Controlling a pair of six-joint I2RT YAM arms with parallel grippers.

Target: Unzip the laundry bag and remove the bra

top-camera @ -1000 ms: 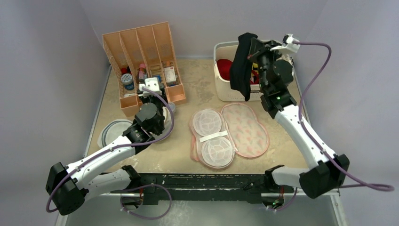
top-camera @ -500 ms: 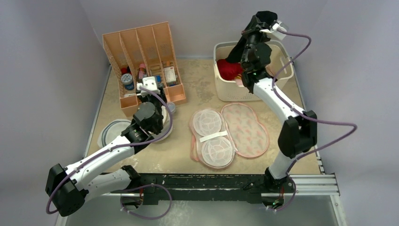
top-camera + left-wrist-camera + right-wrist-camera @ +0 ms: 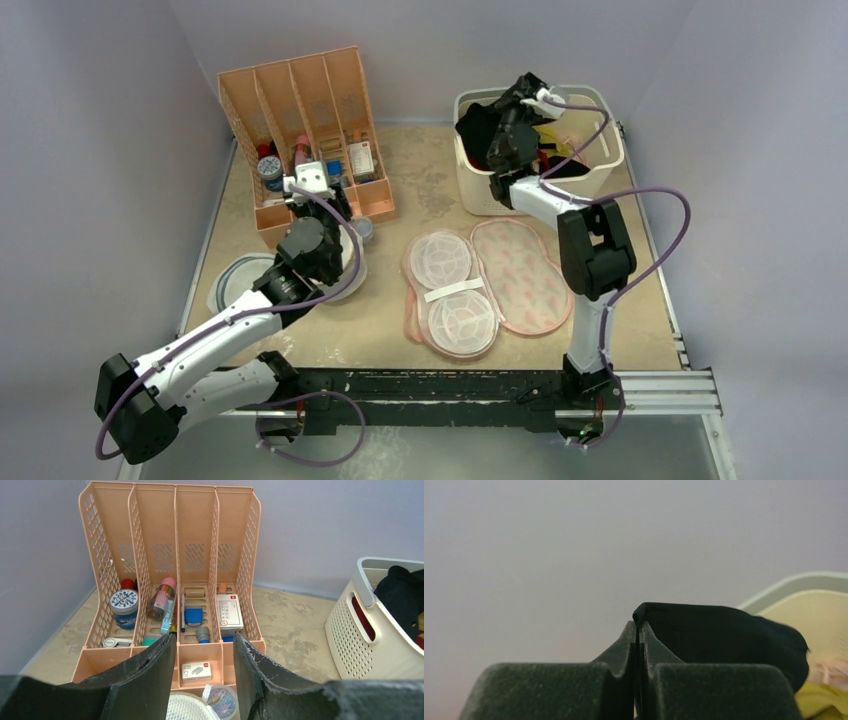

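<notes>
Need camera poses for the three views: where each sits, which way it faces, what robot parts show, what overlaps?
Top external: above and behind the bases, looking down on the table; both arms show, laundry bag open.
Left wrist: on the left arm, low, facing forward at the peach organizer; left gripper open.
Right wrist: at the white basket, facing the grey wall; right gripper shut on the black bra.
Shared: all three show the basket.

no readable text; print on white box (image 3: 229, 611) in organizer (image 3: 150, 540) too small
</notes>
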